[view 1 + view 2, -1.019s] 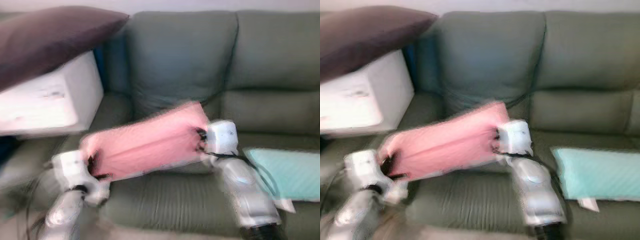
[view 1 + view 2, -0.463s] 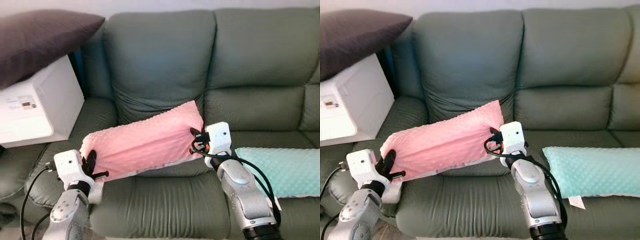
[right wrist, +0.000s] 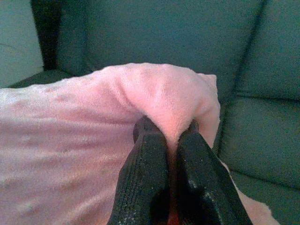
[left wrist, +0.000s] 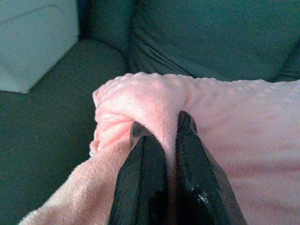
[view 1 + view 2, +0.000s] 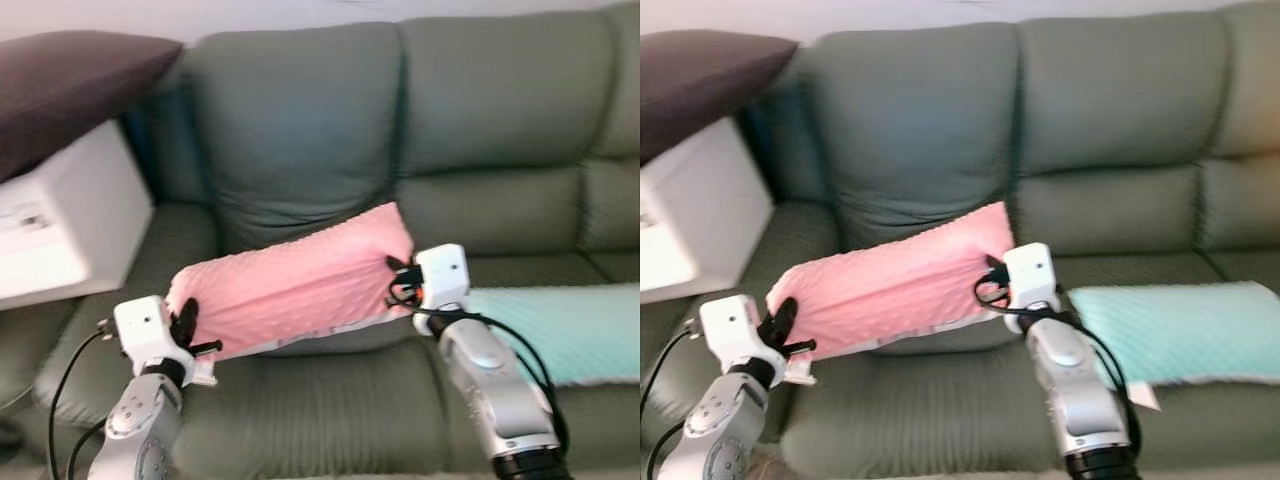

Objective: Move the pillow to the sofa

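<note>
Pillow [image 5: 290, 285], pink: held over the sofa [image 5: 330, 400] seat, its ends pinched by left end effector [image 4: 163, 129] and right end effector [image 3: 168, 125]. Open cushion beneath; teal pillow [image 5: 1165, 330] just beyond the right one.

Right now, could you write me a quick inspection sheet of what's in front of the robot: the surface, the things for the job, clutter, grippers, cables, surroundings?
Surface: grey-green sofa, seat cushions bare below the carried pillow.
Job's things: pink pillow, held above the seat, tilted, higher at the robot's right.
Clutter: mint pillow lying on the seat at the right.
Grippers: left gripper pinches a fold at the pillow's left end; right gripper pinches a fold at its right end.
Cables: black cables loop beside the left arm, more along the right forearm.
Surroundings: white box on the left, dark pillow on top.
</note>
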Motion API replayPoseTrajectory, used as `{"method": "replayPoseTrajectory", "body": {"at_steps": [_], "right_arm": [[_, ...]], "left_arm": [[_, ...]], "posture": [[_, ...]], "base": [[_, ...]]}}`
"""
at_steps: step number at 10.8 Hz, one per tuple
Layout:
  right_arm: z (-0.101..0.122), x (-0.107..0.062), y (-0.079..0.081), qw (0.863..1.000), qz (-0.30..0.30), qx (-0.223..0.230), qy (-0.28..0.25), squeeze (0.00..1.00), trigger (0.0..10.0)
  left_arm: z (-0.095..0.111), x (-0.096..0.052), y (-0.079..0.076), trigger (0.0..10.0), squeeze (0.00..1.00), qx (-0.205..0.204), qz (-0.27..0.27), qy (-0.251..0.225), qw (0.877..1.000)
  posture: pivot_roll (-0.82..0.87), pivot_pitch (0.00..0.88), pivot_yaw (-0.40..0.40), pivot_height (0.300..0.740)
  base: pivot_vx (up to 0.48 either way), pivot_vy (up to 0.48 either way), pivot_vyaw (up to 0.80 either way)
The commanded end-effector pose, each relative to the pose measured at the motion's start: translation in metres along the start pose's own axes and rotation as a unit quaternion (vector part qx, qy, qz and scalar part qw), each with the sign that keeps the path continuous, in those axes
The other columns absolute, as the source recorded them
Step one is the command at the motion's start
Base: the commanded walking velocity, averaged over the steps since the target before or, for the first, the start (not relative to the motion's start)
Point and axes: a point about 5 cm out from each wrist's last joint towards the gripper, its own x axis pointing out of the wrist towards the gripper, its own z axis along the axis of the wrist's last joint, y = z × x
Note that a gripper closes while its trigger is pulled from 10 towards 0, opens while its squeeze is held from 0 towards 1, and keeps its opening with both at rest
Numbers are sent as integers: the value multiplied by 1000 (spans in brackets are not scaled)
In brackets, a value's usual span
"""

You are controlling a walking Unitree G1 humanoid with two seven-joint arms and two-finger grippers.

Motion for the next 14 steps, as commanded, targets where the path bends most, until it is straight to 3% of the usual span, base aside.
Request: {"method": "replayPoseTrajectory", "body": {"at_steps": [1,4,8,14], "right_arm": [[10,3,4,1000,2,0,-20,0,10000],[9,3,4,1000,2,1,-20,0,10000],[8,2,5,1000,0,1,-17,0,10000],[6,3,5,1000,-2,2,-11,0,10000]], "left_arm": [[2,-2,13,10000,0,11,24,2,1000],[0,-2,11,10000,0,11,19,4,1000],[-1,-4,5,10000,0,13,1,-1,1000],[3,-3,6,10000,0,54,12,-28,998]], "posture": [[-206,23,82,740],[-205,24,82,740],[-205,31,83,740],[-204,32,84,740]], "base": [[0,480,0],[0,457,0],[0,0,0],[0,0,-790]]}}
